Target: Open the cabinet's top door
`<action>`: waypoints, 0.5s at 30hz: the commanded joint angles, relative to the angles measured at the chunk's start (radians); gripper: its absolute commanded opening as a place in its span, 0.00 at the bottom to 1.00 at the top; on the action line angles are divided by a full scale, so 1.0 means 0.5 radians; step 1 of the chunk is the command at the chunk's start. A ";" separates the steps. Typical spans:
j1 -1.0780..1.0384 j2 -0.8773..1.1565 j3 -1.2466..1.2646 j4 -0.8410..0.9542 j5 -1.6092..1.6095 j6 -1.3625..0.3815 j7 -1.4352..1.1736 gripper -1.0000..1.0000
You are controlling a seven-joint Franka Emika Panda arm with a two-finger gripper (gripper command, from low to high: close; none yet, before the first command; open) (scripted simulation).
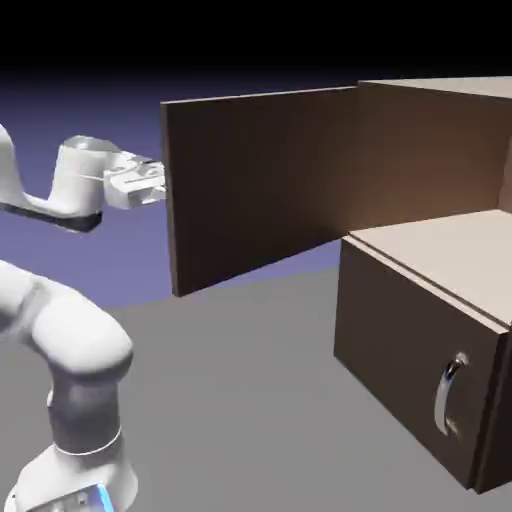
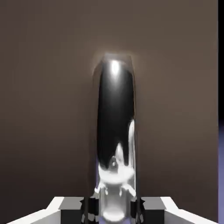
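Observation:
The dark brown cabinet [image 1: 440, 150] stands at the right of the exterior view. Its top door [image 1: 260, 185] is swung wide out to the left, its inner face toward the camera. My gripper [image 1: 158, 183] is at the door's free edge, on the far side, fingers hidden behind the panel. In the hand view the door's curved silver handle [image 2: 115, 127] fills the middle, running up the brown panel [image 2: 48, 109]. My gripper [image 2: 114, 209] is shut on this handle, with the dark finger pads [image 2: 89, 208] pressed against its sides at the bottom edge.
The shorter lower panel [image 1: 415, 350] stays closed, with its own curved silver handle [image 1: 449, 393]. The cabinet's pale inner shelf [image 1: 450, 255] lies exposed above it. The arm's white base link [image 1: 70, 370] rises at lower left over the grey table [image 1: 240, 400].

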 commanded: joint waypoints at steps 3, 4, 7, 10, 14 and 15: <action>-0.193 0.183 0.207 0.218 0.089 -0.189 0.084 0.00; -0.263 0.242 0.280 0.290 0.114 -0.251 0.113 0.00; -0.475 0.400 0.497 0.490 0.172 -0.421 0.197 0.00; -0.691 0.521 0.714 0.659 0.214 -0.558 0.267 0.00; -0.981 0.599 0.992 0.830 0.260 -0.678 0.316 0.00; -1.054 0.601 1.056 0.866 0.272 -0.696 0.317 0.00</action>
